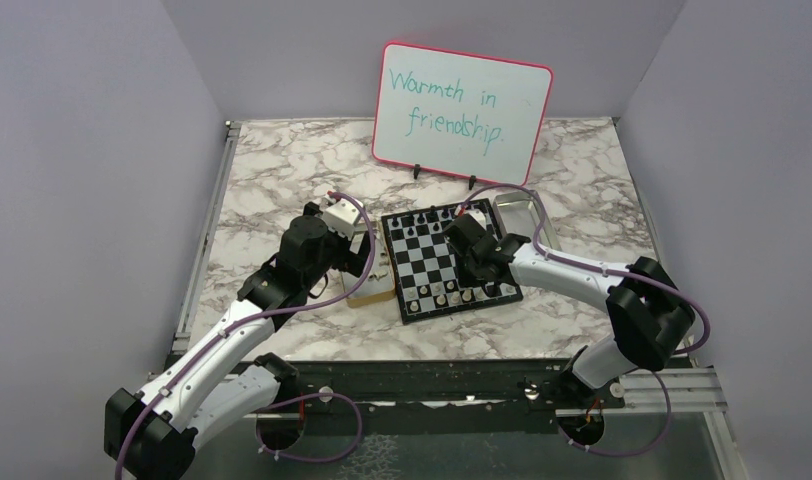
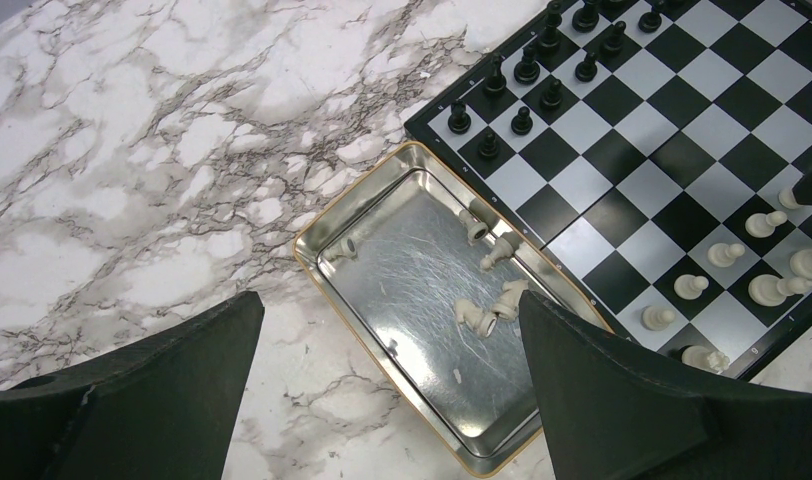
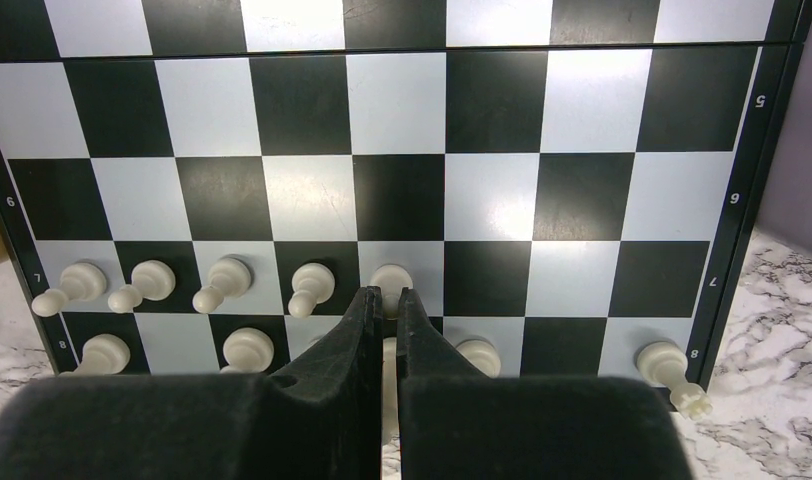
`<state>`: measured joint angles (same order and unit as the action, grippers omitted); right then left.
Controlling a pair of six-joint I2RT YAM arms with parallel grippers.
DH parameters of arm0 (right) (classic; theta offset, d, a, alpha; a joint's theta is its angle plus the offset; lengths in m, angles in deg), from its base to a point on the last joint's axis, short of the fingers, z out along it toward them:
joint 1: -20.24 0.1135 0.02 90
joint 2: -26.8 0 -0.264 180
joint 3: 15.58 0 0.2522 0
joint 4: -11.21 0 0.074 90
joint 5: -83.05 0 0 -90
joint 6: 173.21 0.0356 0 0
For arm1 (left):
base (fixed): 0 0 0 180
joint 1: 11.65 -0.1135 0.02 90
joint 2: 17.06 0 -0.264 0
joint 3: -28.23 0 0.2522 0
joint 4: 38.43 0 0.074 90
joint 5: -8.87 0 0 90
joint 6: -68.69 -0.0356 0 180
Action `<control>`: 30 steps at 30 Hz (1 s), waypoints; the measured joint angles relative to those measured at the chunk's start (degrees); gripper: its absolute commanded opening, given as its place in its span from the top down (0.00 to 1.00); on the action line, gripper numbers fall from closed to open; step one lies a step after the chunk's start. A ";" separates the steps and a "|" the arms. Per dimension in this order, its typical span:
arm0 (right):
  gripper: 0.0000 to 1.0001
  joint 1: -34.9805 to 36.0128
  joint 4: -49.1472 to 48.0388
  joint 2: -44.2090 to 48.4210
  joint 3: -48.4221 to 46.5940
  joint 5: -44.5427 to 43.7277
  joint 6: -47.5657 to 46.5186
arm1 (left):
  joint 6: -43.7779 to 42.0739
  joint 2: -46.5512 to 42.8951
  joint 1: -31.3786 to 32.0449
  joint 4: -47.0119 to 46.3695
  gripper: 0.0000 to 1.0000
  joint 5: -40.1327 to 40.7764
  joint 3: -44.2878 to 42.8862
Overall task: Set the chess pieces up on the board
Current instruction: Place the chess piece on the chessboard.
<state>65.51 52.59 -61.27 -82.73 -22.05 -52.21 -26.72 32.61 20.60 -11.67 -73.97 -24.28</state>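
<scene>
The board point(image 1: 437, 262) lies mid-table, with black chess pieces point(image 1: 427, 220) on its far rows and cream ones point(image 1: 442, 292) on its near rows. In the right wrist view my right gripper point(image 3: 384, 300) is shut and empty over the board point(image 3: 492, 130), in line with a row of cream pawns point(image 3: 312, 285). My left gripper point(image 2: 390, 330) hangs open and empty above a metal tin point(image 2: 322, 230) that holds several loose cream pieces point(image 2: 487, 315). It sits against the board's point(image 2: 682, 150) left edge. Black pieces point(image 2: 527, 70) fill that corner.
A whiteboard with a pink rim point(image 1: 462, 105) stands at the back. A silver metal tray point(image 1: 512, 210) sits behind the board's right corner. In the right wrist view one cream piece point(image 3: 672, 370) stands at the board's corner by the marble.
</scene>
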 measured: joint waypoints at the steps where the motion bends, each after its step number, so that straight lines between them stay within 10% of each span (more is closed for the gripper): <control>1: 0.90 0.00 0.04 0.00 0.00 0.00 0.00 | 0.02 0.00 0.00 0.02 0.01 -0.02 0.00; 30: 0.61 0.00 2.38 6.54 -1.49 0.63 0.96 | 2.08 3.80 0.00 0.13 0.02 0.04 -0.15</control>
<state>65.51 54.97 -54.74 -84.22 -21.41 -51.25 -24.64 36.41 20.60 -11.54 -73.93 -24.43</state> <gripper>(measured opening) 0.358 0.990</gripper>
